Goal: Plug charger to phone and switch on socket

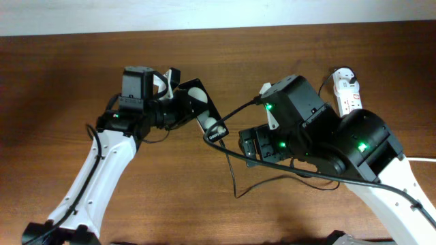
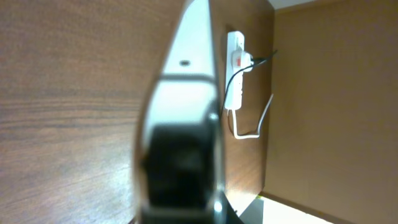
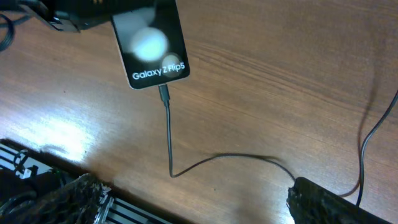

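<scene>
My left gripper (image 1: pixel 178 103) is shut on the phone (image 1: pixel 202 109) and holds it tilted over the table's middle. In the right wrist view the phone (image 3: pixel 151 43) shows two white spots and "Galaxy Z Flip5". The charger's connector tip (image 3: pixel 163 93) sits in the phone's lower edge. Its thin black cable (image 3: pixel 170 140) loops across the table and also shows in the overhead view (image 1: pixel 234 178). My right gripper (image 3: pixel 193 202) is open and empty, just right of the phone. The white socket (image 1: pixel 349 95) lies at the far right, with the white adapter (image 1: pixel 344 75) on it.
In the left wrist view the phone (image 2: pixel 189 93) is a blurred edge close to the lens, with the socket (image 2: pixel 235 62) and its white cord (image 2: pixel 249 134) beyond. The right arm's body (image 1: pixel 361 146) covers the table's right part.
</scene>
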Controlling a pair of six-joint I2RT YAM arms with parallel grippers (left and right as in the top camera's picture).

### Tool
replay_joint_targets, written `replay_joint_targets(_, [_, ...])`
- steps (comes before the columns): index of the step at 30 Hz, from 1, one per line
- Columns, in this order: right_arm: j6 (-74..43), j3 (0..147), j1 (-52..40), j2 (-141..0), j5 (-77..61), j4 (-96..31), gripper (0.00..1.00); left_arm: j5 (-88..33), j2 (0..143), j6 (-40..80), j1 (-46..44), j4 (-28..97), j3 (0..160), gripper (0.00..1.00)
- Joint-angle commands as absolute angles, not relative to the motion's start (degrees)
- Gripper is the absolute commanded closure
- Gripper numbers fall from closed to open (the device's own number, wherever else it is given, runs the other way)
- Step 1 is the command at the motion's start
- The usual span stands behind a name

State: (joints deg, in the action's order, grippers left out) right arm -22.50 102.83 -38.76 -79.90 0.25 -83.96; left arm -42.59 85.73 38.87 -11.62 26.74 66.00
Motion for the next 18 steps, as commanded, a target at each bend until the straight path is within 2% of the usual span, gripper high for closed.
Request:
replay_joint_targets(1, [-22.5,103.39,-38.5,-80.09,0.91,-84.01,0.01,-43.66,85.08,35.16,-12.12,32.64,73.49,1.0])
replay_joint_targets(7, [-22.5,103.39,-38.5,-80.09,0.91,-84.01,0.01,-45.52,90.8,29.8,-16.27,43.22,84.38,1.0])
replay_joint_targets(11, [-22.5,103.39,-38.5,-80.09,0.91,-84.01,0.01,-54.39,98.43,22.94,-16.23,43.18,84.4,1.0])
replay_joint_targets(16, [-22.5,103.39,-38.5,-80.09,0.91,-84.01,0.01,-53.56,106.19,11.88,-16.1,43.2,84.38,1.0])
replay_joint_targets(18, [-22.5,103.39,-38.5,-80.09,0.91,-84.01,0.01,-52.95,108.42,11.81,-16.1,43.18,84.38,1.0])
